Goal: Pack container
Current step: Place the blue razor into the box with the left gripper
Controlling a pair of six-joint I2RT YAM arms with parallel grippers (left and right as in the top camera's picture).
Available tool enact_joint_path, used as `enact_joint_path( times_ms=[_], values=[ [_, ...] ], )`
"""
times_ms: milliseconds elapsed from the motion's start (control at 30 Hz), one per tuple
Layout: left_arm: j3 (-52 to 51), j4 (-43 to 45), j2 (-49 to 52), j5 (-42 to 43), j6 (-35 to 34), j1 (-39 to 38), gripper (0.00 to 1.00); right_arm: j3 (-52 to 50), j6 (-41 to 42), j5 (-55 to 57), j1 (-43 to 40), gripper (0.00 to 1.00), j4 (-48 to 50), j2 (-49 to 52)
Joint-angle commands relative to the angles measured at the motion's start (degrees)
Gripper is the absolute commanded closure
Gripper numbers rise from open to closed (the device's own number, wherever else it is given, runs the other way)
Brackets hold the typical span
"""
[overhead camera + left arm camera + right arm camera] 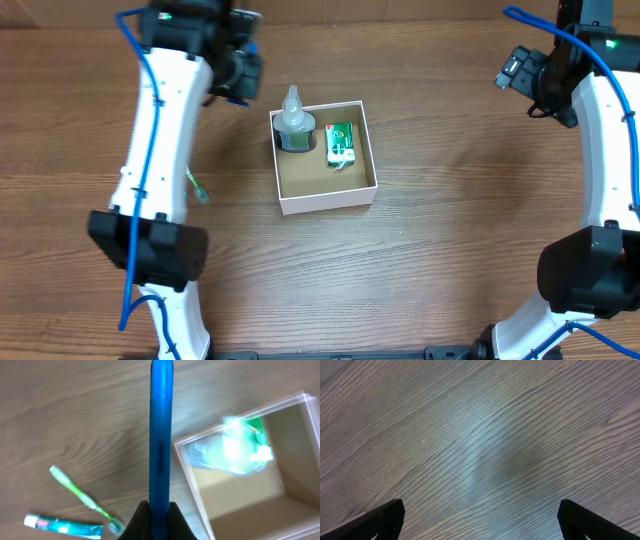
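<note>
Two grippers: my left gripper [160, 507] pinches a thin blue stick [161, 435], the box [192, 487] just right of it; my right gripper [480, 507] gapes wide above the surface [480, 435].

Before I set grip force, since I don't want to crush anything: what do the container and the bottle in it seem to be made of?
The container looks like thin cardboard, with matte white walls and a plain brown inside. The bottle looks like clear, slightly glossy plastic: it is see-through with a pale pointed nozzle, though the overhead view leaves soft or rigid open.
</note>
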Motion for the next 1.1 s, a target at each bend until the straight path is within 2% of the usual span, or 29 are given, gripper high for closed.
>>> enact_joint_path(
  times_ms=[0,167,267,500,533,567,600,633,700,767,833,900,967,1067],
  values=[
    [4.0,-5.5,-0.1,1.6,12.8,-10.6,0.96,1.2,0.0,0.4,0.2,0.00,0.2,-1.5],
    [1.5,-9.9,0.0,1.7,19.7,-21.0,0.96,1.2,0.0,0.4,0.2,0.00,0.2,-1.5],
    [-3.4,-8.5,0.4,1.7,21.8,-21.1,0.96,1.2,0.0,0.4,0.2,0.00,0.2,-1.5],
    [-20.2,3.4,0.5,1.7,22.3,-19.7,0.94,1.2,0.0,0.4,0.2,0.00,0.2,-1.5],
    [-23.1,6.1,0.5,1.7,22.2,-19.7,0.87,1.2,0.0,0.4,0.2,0.00,0.2,-1.5],
    [-24.3,7.3,0.5,1.7,22.2,-19.7,0.66,1.2,0.0,0.4,0.2,0.00,0.2,-1.5],
    [-25.7,9.3,0.5,1.7,22.1,-19.7,0.41,1.2,0.0,0.4,0.2,0.00,0.2,-1.5],
    [-26.0,10.2,0.5,1.7,21.9,-19.8,0.35,1.2,0.0,0.4,0.2,0.00,0.2,-1.5],
    [-25.4,11.2,0.4,1.0,21.1,-19.5,0.30,1.2,0.0,0.4,0.2,0.00,0.2,-1.5],
    [-23.7,11.2,0.3,-0.3,19.4,-19.4,0.30,1.2,0.0,0.4,0.2,0.00,0.2,-1.5],
    [-16.8,6.9,0.2,0.2,18.4,-19.7,0.32,1.2,0.0,0.4,0.2,0.00,0.2,-1.5],
    [-8.7,1.8,0.1,0.4,13.1,-20.1,0.32,1.2,0.0,0.4,0.2,0.00,0.2,-1.5],
    [1.2,-5.1,-0.5,-0.1,5.2,-19.6,0.28,1.2,0.0,0.4,0.2,0.00,0.2,-1.5],
    [3.3,-7.1,-2.5,-6.1,-7.6,-14.4,0.25,1.2,0.0,0.4,0.2,0.00,0.2,-1.5]
  ],
)
